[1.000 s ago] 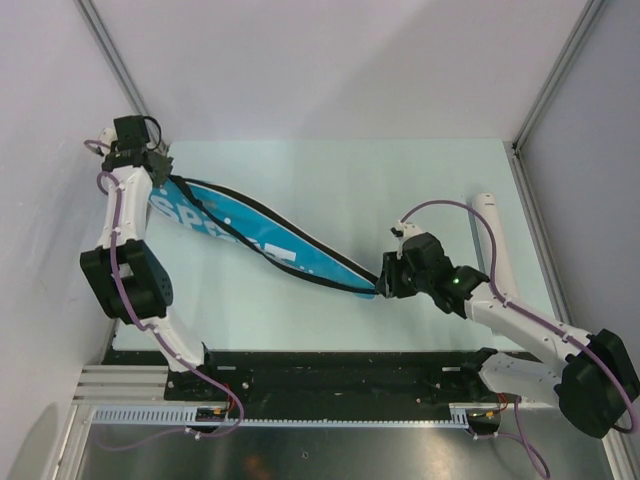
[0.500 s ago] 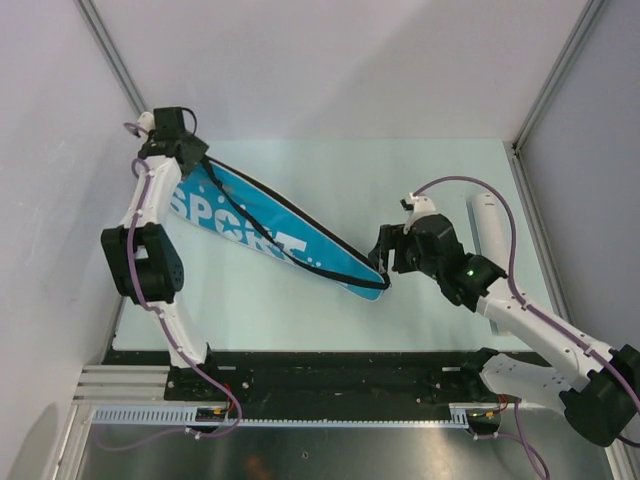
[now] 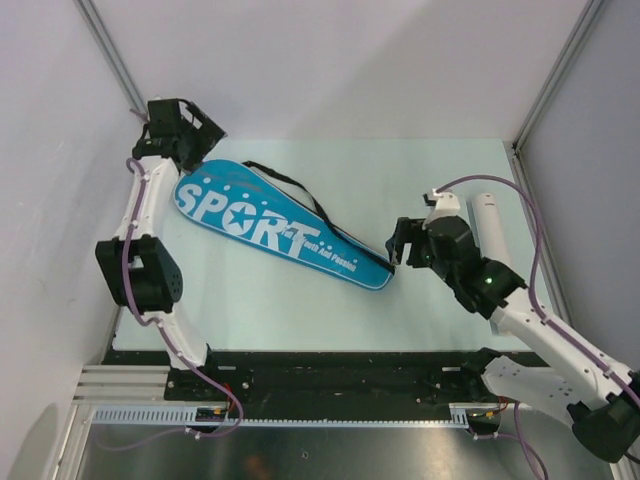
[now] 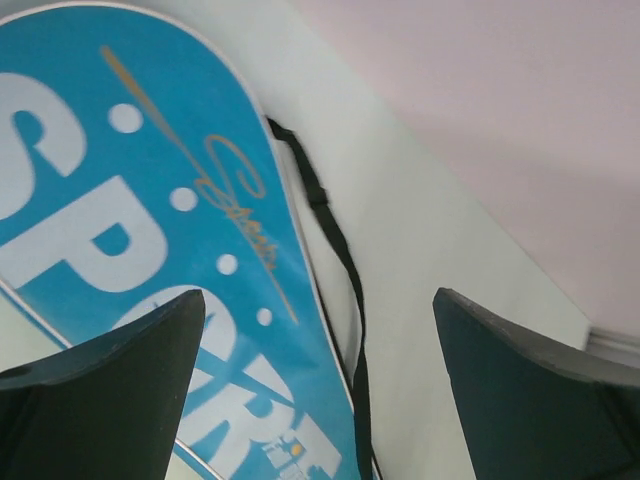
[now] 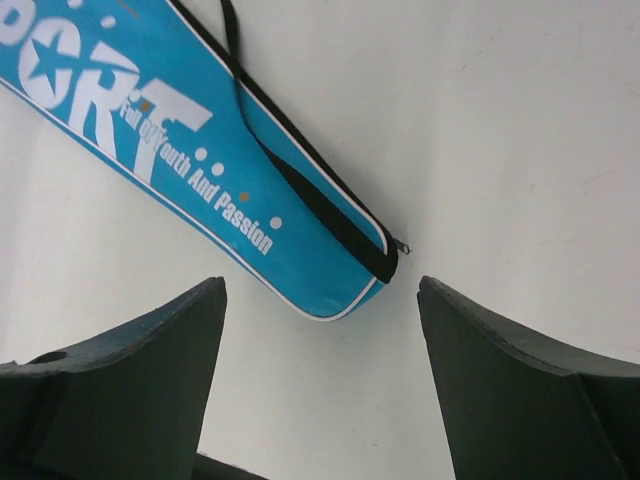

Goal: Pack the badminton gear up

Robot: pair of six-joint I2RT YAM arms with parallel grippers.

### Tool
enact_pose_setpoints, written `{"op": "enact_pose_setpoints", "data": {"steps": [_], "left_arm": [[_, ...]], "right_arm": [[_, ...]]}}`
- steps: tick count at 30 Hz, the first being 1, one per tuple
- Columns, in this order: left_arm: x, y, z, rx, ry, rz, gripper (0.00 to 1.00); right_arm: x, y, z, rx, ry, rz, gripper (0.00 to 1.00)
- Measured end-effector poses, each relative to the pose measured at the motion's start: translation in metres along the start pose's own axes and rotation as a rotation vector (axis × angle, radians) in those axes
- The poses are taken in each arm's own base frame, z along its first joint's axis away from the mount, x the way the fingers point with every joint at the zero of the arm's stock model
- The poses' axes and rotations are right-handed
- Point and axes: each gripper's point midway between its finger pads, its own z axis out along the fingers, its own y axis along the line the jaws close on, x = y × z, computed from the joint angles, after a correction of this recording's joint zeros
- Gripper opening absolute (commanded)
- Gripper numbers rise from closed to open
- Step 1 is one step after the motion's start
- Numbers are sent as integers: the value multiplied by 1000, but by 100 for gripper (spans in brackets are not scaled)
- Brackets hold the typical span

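Bag (image 3: 275, 228) lies flat on the counter (image 3: 420, 170), lettered face up, running diagonally from the far left corner toward the centre, with its strap (image 3: 290, 188) loose along the far edge. Left jaws stand apart above the wide end, gripping nothing. Right jaws also stand apart, just beside the narrow tip and clear of it. Tube (image 3: 489, 222) lies near the right edge, partly behind the right arm (image 3: 520, 310) and well apart from the bag. On this evidence the bag is laid out and the tube is not yet packed. You should lift both jaws straight off so that neither snags the strap, and keep the right arm from sweeping the tube, which would likely roll. If the bag needs opening, the small metal tab (image 5: 403, 243) at the tip looks like the zip pull; pin the wide end with the left jaws first. Rackets and shuttlecocks appear in no view. Whether they are inside the bag cannot be told, nor whether the zip is closed.
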Motion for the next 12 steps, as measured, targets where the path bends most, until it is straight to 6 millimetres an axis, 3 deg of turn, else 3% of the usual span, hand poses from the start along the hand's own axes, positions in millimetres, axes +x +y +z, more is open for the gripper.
{"op": "enact_pose_setpoints", "data": {"steps": [6,7,9,12], "left_arm": [[6,-56,-59,225,37,80,97],[14,-71,-73,284,51,116,96],[34,-102,-99,391,78,191,96],[81,-156,-153,592,119,361,100]], "right_arm": [[-27,-4,-27,-6,-118,12,93],[-31,-5,-31,-9,-133,10,99],[-38,-4,-41,-24,-169,7,99],[-52,-3,-65,-61,-248,-5,100]]}}
